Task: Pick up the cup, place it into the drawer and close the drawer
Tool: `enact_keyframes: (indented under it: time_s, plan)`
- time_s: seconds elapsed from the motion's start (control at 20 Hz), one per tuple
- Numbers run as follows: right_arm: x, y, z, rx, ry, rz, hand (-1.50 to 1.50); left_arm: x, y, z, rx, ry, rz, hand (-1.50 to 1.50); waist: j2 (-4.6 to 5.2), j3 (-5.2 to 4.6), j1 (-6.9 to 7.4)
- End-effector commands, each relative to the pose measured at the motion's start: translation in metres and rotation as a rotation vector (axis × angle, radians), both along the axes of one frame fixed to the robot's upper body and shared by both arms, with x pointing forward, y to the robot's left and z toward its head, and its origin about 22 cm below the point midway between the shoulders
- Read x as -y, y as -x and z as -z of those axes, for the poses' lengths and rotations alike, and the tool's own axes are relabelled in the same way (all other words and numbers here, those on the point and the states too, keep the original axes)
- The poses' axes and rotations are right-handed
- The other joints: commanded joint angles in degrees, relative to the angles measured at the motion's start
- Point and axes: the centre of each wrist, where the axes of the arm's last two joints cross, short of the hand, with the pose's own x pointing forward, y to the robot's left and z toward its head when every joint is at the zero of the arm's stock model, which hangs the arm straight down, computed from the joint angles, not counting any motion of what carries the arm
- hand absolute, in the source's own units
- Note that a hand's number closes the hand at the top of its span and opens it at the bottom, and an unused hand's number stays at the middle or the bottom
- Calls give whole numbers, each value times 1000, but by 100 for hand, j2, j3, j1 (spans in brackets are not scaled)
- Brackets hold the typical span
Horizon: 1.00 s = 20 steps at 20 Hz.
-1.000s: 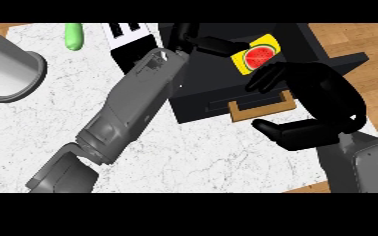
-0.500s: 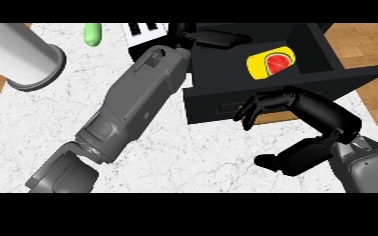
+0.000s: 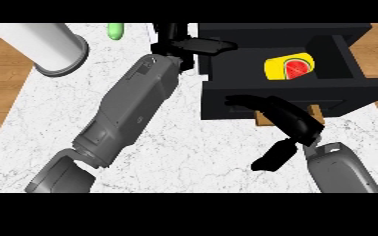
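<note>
The yellow cup (image 3: 284, 68) with a red watermelon picture lies on its side in the open black drawer (image 3: 221, 87) at the upper right. My right hand (image 3: 289, 120) is in front of the drawer's front panel. Its fingers (image 3: 249, 101) are stretched onto the panel by the tan wooden handle (image 3: 263, 120), with the thumb spread low, and it holds nothing. My left hand (image 3: 188, 45) is open at the drawer's left rim with its fingers pointing right over the edge. The left forearm (image 3: 129, 110) runs diagonally across the marble counter.
A tall white cylinder (image 3: 53, 47) stands at the upper left. A small green object (image 3: 115, 30) lies at the far edge behind it. Wooden floor (image 3: 11, 85) shows past the counter's left edge. The marble top (image 3: 214, 155) lies between my forearms.
My right hand has drawn back from the cup inside the drawer and come down in front of the front panel. The cup stays in the drawer. The left hand has barely moved.
</note>
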Motion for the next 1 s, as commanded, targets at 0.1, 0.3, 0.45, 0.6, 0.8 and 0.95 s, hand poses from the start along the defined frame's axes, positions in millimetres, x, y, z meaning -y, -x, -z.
enact_keyframes:
  time_s: [0.1,0.3,0.45,0.6,0.8,0.95]
  plan:
    - [-7,-17,72,-46,174,-35,-150,-20,-1,6,12,61,12,-150,8,5,303]
    - [19,-45,94,-83,216,49,150,-49,9,39,-5,64,-7,-150,-1,9,507]
    - [8,-70,95,-41,173,102,150,-57,7,30,-13,82,15,-150,26,15,642]
    - [32,-87,86,7,68,136,150,-61,10,30,-30,77,21,-150,20,22,703]
    - [38,-116,54,87,10,230,150,-76,12,32,4,77,58,-150,98,26,917]
    - [66,-132,24,145,-9,299,150,-85,14,34,-11,78,64,-150,135,29,1017]
